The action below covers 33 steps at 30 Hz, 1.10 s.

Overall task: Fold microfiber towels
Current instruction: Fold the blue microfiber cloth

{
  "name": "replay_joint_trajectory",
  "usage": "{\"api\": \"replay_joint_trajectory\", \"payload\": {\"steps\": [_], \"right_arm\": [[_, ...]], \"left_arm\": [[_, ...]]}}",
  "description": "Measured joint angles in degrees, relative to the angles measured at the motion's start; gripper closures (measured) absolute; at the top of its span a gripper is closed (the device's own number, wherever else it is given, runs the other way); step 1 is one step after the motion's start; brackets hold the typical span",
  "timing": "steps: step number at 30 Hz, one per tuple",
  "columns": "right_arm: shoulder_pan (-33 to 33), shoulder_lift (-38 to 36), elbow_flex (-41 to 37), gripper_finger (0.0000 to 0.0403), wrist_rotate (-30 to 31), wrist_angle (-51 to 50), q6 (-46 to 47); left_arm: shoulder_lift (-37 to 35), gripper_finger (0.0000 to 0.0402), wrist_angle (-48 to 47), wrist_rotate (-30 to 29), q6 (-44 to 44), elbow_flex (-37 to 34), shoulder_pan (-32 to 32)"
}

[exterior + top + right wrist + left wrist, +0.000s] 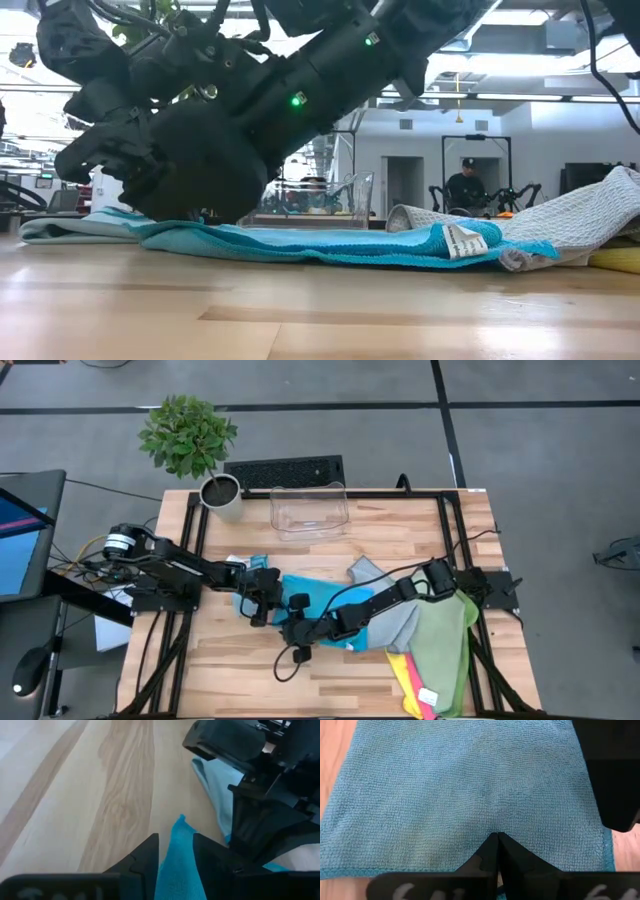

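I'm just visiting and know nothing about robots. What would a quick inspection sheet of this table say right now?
Surface: wooden table, bare at its near edge.
Job's things: teal towel spread mid-table; grey towel, green towel, yellow towel and pink towel heaped on the right.
Clutter: clear plastic bin, potted plant, keyboard.
Grippers: left gripper shut, fingers pressed on the teal towel; right gripper closing on a teal towel corner.
Cables: black cable looped on the table.
Surroundings: a person seated far behind.

The teal microfiber towel [460, 790] is soft cloth with a fine, looped, matt nap. The pale wooden counter [75, 805] looks smooth and satiny, and the clear plastic bin [309, 510] is glossy.
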Motion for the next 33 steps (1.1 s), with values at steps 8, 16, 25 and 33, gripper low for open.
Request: {"api": "replay_joint_trajectory", "payload": {"steps": [8,16,25,33], "right_arm": [[-0.1,1.9,0.0,0.0265,-0.6,1.9,-0.1],[0.0,1.7,0.0,0.0279,2.6,0.7,-0.5],[0.0,1.7,0.4,0.036,2.7,0.3,3.4],[0.0,1.2,0.4,0.0379,8.6,-0.7,8.1]], "left_arm": [[0.1,0.0401,-0.1,-0.1,-0.4,0.0,0.0],[0.1,0.0401,0.7,-0.1,-1.3,-0.1,0.0],[0.2,0.0401,1.1,-0.2,-2.5,-0.2,0.0],[0.2,0.0401,1.3,0.0,-5.2,-0.2,0.0]]}}
